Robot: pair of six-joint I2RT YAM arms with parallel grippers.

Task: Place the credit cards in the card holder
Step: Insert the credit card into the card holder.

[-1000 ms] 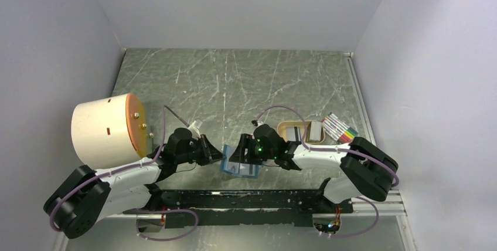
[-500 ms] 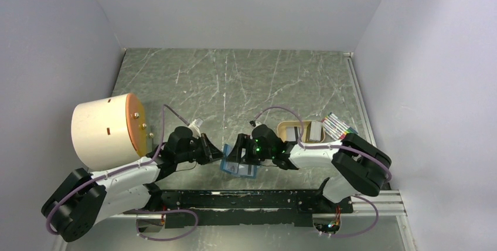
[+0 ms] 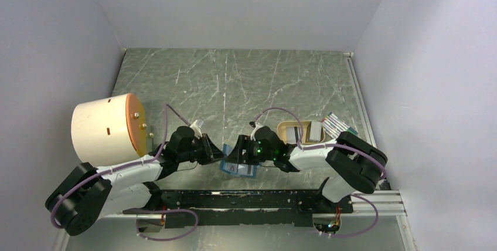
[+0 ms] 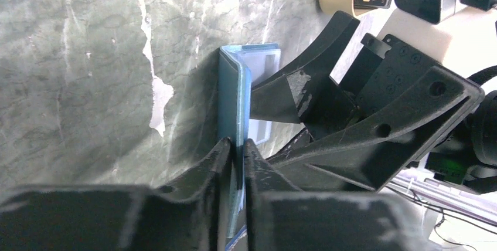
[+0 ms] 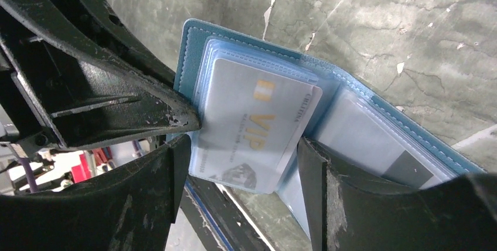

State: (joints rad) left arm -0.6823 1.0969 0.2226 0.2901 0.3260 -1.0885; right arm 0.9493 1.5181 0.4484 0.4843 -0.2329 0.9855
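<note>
Shifted leftward, right end effector [image 5: 245, 143] straddles card [image 5: 258, 113], grip unclear; left end effector [image 4: 236, 145] clamps card holder [image 4: 230, 87].

The right arm [image 3: 354, 166] has drawn in toward mid-frame, hiding more of the markers [image 3: 336, 121]; the right gripper [image 3: 237, 158] sits slightly further left over the wallet [image 3: 232, 168]

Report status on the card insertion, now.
Left gripper pinching cover of card holder. Right gripper straddling VIP card inside it, grip unclear. Nothing else in the way.
</note>
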